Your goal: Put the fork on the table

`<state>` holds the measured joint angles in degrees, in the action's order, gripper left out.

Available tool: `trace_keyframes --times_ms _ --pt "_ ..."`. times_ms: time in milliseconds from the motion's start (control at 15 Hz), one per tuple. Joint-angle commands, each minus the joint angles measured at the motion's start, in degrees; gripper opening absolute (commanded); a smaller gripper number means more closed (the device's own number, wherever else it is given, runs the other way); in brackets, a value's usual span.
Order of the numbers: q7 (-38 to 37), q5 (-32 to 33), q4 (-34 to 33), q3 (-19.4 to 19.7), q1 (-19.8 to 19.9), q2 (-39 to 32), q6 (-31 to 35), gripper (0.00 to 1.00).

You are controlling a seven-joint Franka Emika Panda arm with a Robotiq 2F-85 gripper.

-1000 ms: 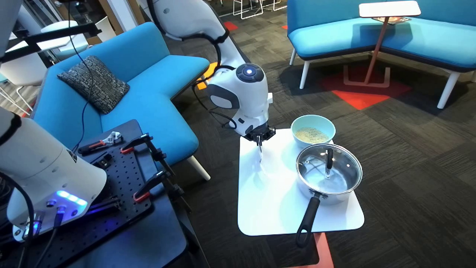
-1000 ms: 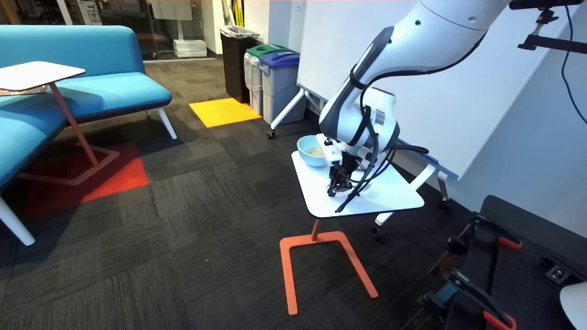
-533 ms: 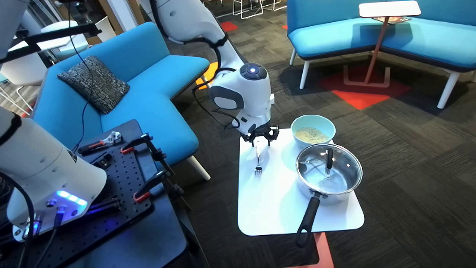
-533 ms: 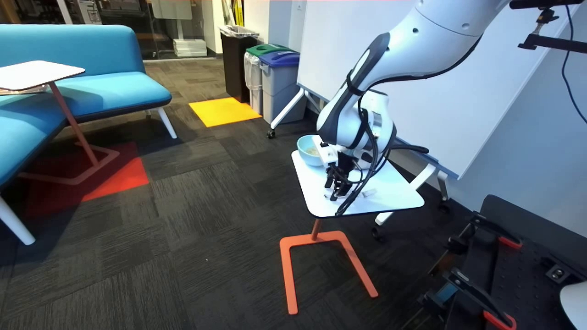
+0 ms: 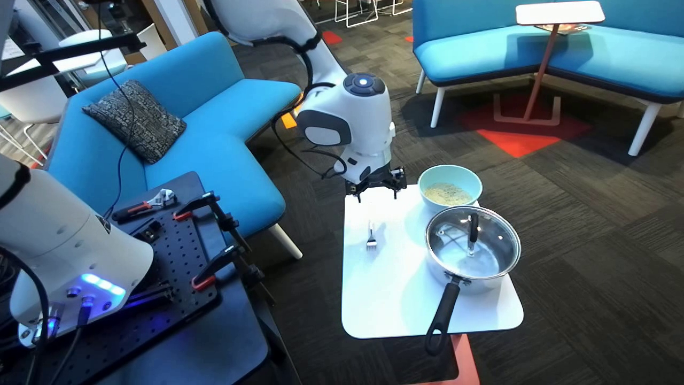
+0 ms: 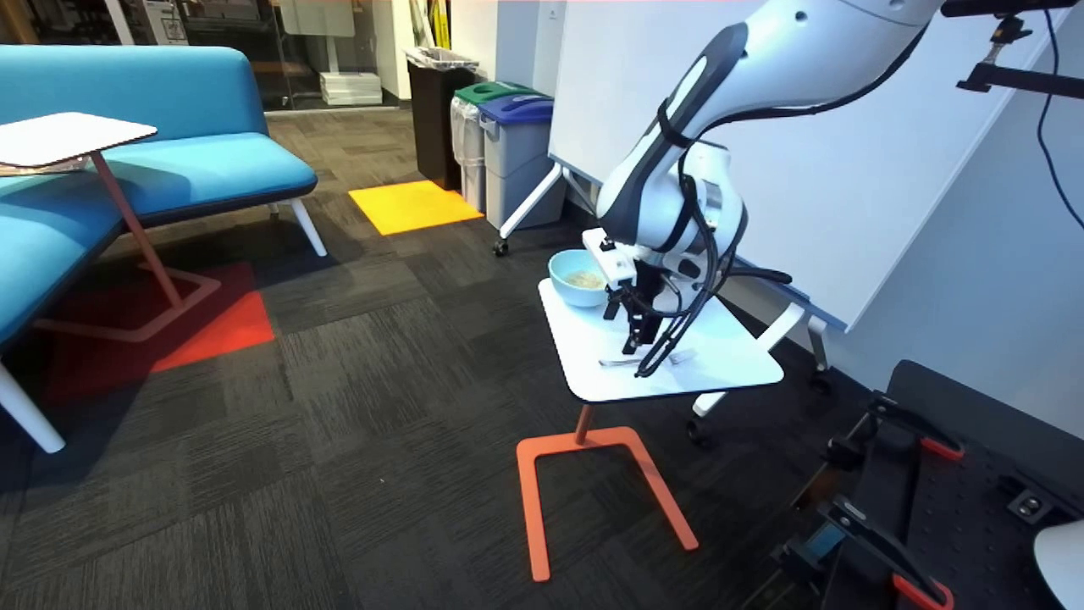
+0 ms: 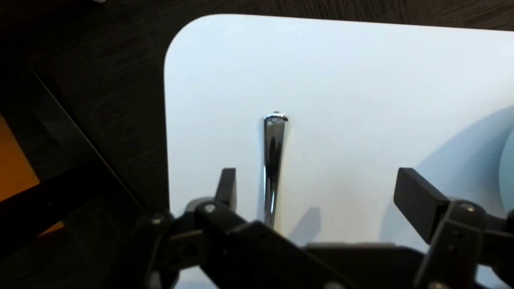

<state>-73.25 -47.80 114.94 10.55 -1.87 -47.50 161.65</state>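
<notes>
Here, a slim grey metal fork [image 5: 371,240] lies flat on a small table [image 5: 395,305] with a plain white top and rounded corners. In an exterior view its tines point toward the near edge of the tabletop, and its handle runs back toward the gripper [image 5: 377,197]. That black gripper hangs above the table, its two fingers spread wide apart and clear of the fork. In the wrist view the shiny handle shows between the fingertips, closer to the one at the picture's left; the tines are hidden there.

Also on the table, near its far edge, stands a pale blue bowl [image 5: 462,176] holding something pale and grainy. Just in front of it is a steel pan [image 5: 475,287] under a glass lid [image 5: 454,244], its long black handle jutting past the near edge. Whether bowl and pan touch cannot be told.

The white robot arm [image 5: 358,123] leans in over the table, which stands on an orange-red base [image 6: 559,445] on dark carpet [image 6: 381,407]. Farther out are a blue sofa [image 5: 214,139] with a patterned grey cushion [image 5: 149,128], a dark bench [image 5: 230,331] bearing an adjustable wrench [image 5: 147,205], and, in an exterior view, a whiteboard [image 6: 830,203].
</notes>
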Motion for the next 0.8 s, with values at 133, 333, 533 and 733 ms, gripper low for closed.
trace_keyframes --times_ms 133,333,533,733 --pt "2.02 6.24 13.45 1.71 0.86 15.96 -1.04 1.0" --pt "3.02 9.31 17.45 1.64 2.2 22.0 -1.06 1.0" --pt "1.13 11.18 15.49 0.81 3.14 20.06 0.05 1.0" --pt "1.15 11.67 15.99 0.64 3.64 20.85 0.0 1.0"
